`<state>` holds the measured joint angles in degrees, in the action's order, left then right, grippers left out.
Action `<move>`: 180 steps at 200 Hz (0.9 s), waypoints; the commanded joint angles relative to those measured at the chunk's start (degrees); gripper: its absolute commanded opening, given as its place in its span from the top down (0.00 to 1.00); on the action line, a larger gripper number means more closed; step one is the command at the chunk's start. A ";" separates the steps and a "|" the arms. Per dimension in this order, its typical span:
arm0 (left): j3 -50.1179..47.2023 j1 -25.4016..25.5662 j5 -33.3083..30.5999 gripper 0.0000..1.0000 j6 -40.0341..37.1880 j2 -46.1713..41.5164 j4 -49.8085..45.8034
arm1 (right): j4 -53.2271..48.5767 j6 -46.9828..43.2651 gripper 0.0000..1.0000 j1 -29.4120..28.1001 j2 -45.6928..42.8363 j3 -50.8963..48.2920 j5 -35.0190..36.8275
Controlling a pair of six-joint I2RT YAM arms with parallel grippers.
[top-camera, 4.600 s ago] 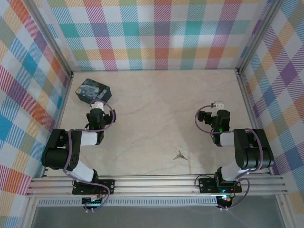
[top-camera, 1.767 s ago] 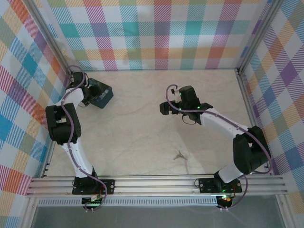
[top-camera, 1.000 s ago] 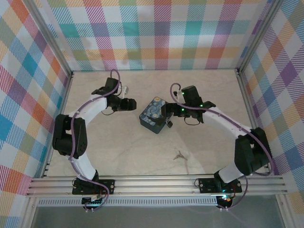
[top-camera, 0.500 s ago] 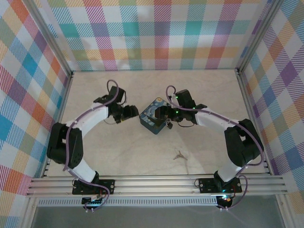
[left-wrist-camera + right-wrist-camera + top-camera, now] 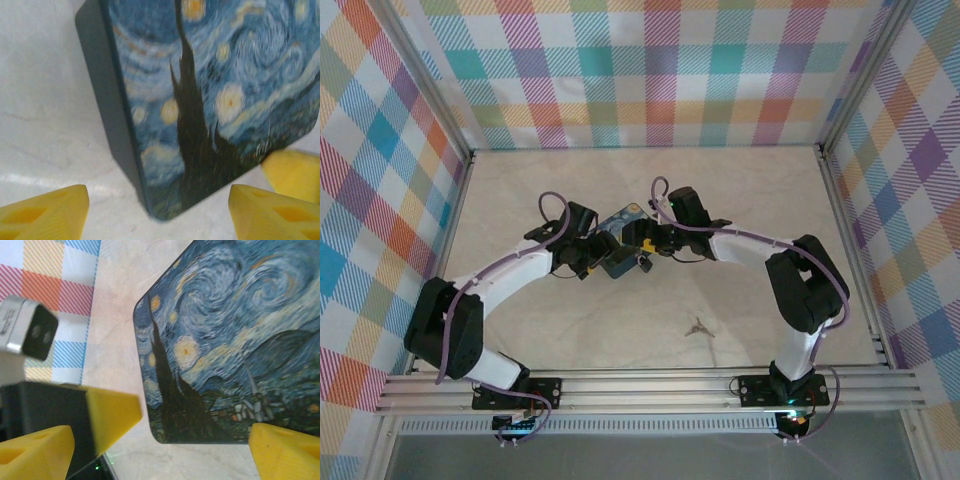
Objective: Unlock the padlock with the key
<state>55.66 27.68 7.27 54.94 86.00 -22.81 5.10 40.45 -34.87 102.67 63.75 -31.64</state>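
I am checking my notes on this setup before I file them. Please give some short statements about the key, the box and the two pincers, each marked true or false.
1. The key lies on the table, apart from both pincers. True.
2. The left pincer holds the key. False: it is open, at the painted box.
3. The right pincer is open. True.
4. The painted box stands in the far left corner. False: it is near the middle of the table, between the two pincers.
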 commanded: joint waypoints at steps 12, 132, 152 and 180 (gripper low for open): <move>3.70 0.16 -4.74 0.28 2.24 7.60 5.89 | -2.21 0.22 0.09 0.06 -4.75 0.02 -3.12; 8.14 0.05 -17.34 0.33 -17.75 2.09 -11.15 | -45.26 -5.81 0.30 3.38 -23.48 -15.68 18.55; 4.47 0.09 -14.83 0.34 -18.70 -2.38 -12.75 | -44.41 -3.87 0.34 1.52 -24.24 -18.69 17.84; -0.06 1.13 -12.65 0.37 -18.44 -5.73 -12.89 | -43.98 -2.96 0.37 -1.37 -21.79 -20.02 20.03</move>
<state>59.40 27.79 -7.05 38.20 82.06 -32.27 -38.33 35.64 -34.20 79.94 44.51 -13.28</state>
